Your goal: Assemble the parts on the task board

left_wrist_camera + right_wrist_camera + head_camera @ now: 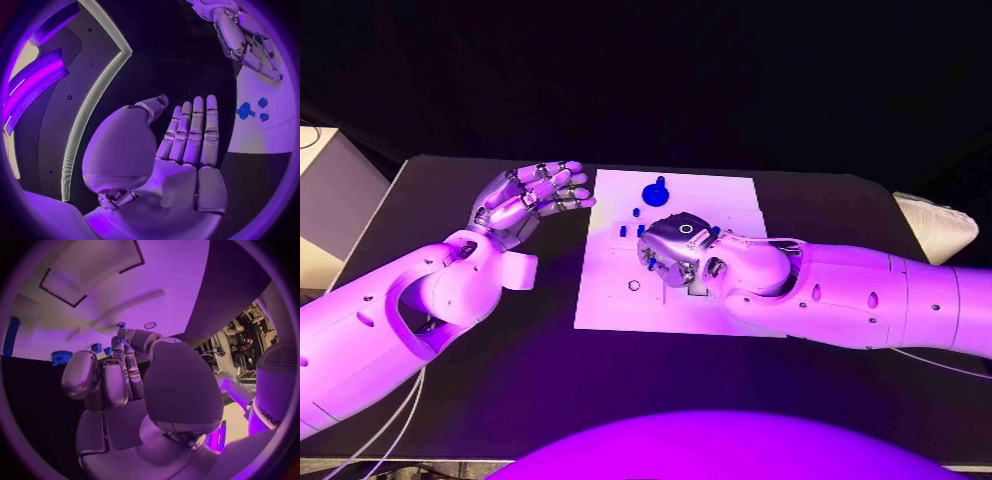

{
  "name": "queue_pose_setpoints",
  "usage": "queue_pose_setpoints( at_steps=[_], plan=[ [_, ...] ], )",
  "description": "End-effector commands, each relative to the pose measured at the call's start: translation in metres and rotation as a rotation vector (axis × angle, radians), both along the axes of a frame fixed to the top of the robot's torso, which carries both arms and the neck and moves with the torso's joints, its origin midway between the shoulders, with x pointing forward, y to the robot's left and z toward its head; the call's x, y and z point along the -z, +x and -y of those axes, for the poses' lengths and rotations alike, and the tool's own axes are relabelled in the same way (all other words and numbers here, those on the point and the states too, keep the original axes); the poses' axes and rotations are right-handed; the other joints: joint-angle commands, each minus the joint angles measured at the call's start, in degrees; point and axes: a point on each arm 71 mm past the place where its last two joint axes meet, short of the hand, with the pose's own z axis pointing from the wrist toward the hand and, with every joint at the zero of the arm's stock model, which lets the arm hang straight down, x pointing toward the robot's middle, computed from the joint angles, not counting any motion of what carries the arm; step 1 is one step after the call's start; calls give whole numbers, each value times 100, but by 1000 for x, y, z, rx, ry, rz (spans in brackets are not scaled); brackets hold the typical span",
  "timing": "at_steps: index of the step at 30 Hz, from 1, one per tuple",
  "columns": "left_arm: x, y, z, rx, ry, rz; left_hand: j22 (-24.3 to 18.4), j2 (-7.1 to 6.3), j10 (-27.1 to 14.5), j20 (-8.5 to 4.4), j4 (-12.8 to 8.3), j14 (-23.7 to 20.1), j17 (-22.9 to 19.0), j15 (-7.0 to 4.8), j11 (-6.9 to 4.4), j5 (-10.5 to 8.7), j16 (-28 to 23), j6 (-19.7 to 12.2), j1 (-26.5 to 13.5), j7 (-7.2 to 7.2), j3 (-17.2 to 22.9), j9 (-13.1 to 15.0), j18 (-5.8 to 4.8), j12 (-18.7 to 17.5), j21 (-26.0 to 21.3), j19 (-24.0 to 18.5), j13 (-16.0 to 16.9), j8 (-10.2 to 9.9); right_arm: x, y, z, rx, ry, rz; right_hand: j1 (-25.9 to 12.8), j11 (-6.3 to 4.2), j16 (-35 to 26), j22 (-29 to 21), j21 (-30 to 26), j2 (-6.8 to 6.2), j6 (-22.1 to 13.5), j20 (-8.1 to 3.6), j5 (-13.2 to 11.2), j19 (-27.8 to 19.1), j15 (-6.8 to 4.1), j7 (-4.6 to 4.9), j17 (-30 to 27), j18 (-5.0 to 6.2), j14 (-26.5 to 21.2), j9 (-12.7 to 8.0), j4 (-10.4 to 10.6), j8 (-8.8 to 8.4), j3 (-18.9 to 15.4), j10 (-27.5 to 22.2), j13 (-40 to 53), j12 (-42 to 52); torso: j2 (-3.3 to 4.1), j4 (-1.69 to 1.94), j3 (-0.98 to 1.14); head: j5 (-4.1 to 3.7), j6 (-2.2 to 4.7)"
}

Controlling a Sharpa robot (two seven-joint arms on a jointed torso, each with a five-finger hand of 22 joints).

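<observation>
Black table carries the task board — right hand over its middle, grasp unclear; left hand released, beside its left edge.

One task board, two hands.

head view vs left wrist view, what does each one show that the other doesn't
Head view alone: the whole white board on the black table, and the left arm behind its robot hand.

Left wrist view alone: the left robot hand from behind, palm open, fingers straight and side by side, holding nothing.

Both: the right robot hand over the board, and the round blue part on it, away from both hands.
</observation>
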Motion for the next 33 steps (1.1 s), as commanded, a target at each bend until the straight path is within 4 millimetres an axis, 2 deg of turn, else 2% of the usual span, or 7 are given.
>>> queue_pose_setpoints(
  at_steps=[1, 27, 30, 33],
  plan=[
    [-1, 0, 2, 13, -9, 7, -4, 37, 4, -3, 3, 26, 5, -2, 23, -20, -13, -20, 34, 92, -22, -5, 72, 0, -20, 40, 9, 37, 6, -1, 1, -2, -33, -11, -24, -311, 24, 6, 24, 52, 29, -35, 19, -3, -38, -2, -2, -100, 216, 5, -21, 5, 26, 432, 200, 63, -1, -1, -2, -2, 0],
    [0, 0, 3, 17, -10, 6, -4, 37, 4, -3, 3, 26, 5, -2, 23, -20, -13, -20, 34, 92, -22, -5, 72, 0, -20, 40, 9, 37, 8, -2, 0, -3, -33, -12, -62, -308, 18, 0, 15, 41, 20, -37, 22, -14, -37, 4, -26, -98, 211, 9, -32, -7, 32, 431, 210, 38, 2, -2, -2, -9, 0],
    [0, 0, 3, 17, -10, 5, -4, 37, 4, -3, 3, 26, 5, -2, 23, -20, -13, -20, 34, 92, -22, -5, 72, 0, -20, 40, 9, 37, 10, -2, 0, -7, -25, -27, -180, -234, 26, -5, -3, -25, -215, 1, 26, -37, 22, 86, -38, -100, 207, -29, -16, -153, -22, 260, 193, -91, -1, 0, 0, -5, 0],
    [0, 0, 2, 17, -10, 5, -4, 37, 4, -3, 3, 26, 5, -2, 23, -20, -13, -20, 34, 92, -22, -5, 72, 0, -20, 40, 9, 37, 10, -2, 0, -8, -14, -38, -349, -188, 16, -59, -69, -155, -481, 58, -47, -76, 73, 88, -88, -85, 191, -72, 60, -324, -109, -28, 133, -191, -2, 2, -1, -10, 0]
  ],
)
